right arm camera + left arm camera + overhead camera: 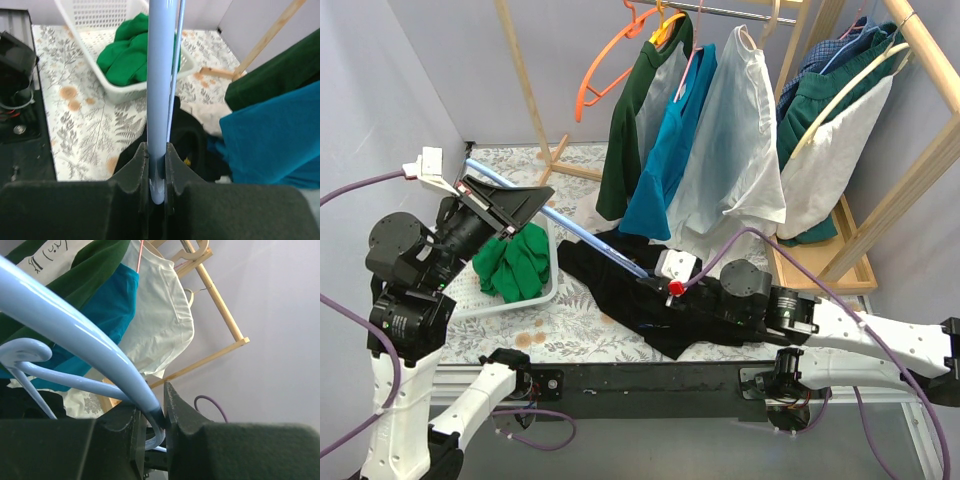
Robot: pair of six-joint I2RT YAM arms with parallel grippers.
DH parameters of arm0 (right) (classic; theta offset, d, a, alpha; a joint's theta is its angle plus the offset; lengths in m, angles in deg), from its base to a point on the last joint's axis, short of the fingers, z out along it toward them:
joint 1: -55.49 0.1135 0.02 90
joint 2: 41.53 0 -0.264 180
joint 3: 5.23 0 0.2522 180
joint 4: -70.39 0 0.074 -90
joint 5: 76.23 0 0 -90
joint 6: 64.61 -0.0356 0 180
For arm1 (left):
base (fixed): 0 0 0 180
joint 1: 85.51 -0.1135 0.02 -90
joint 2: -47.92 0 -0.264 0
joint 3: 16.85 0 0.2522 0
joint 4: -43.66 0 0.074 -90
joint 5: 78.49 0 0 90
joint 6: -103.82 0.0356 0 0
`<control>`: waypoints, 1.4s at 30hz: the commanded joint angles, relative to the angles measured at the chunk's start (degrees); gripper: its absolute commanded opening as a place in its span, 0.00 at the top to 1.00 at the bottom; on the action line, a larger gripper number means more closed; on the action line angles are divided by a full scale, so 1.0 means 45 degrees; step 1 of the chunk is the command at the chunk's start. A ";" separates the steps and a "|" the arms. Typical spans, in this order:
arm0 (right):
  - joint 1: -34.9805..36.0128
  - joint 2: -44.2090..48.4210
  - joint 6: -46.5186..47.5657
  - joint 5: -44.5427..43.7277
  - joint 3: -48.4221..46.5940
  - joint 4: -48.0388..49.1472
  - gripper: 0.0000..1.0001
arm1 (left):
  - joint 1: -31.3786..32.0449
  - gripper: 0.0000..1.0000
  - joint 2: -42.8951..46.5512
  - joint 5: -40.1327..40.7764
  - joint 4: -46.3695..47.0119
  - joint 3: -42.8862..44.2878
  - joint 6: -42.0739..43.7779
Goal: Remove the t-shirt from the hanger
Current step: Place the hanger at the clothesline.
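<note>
A light blue plastic hanger (pixel 582 234) is held bare above the table, slanting from upper left to lower right. My left gripper (pixel 528 203) is shut on it partway along, with one end sticking out past the gripper; in the left wrist view the hanger (pixel 90 340) runs into the jaws (pixel 159 412). My right gripper (pixel 653 277) is shut on the other end, which shows in the right wrist view (pixel 161 75) clamped between the fingers (pixel 156 172). A black t-shirt (pixel 620 285) lies crumpled on the table under the hanger and the right gripper, off the hanger; it also shows in the right wrist view (pixel 192 145).
A white basket (pixel 548 290) holding green cloth (pixel 512 262) stands at the left. A wooden rack (pixel 910 150) behind carries green, teal and white shirts (pixel 735 150) and an empty orange hanger (pixel 605 60). The table has a leaf-pattern cloth (pixel 570 325).
</note>
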 commanded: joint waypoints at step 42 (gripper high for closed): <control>-0.0051 0.3085 -0.4681 0.0343 -0.7695 -0.5124 0.99 | -0.0211 0.12 -0.0304 0.4778 0.1505 -0.2181 0.5279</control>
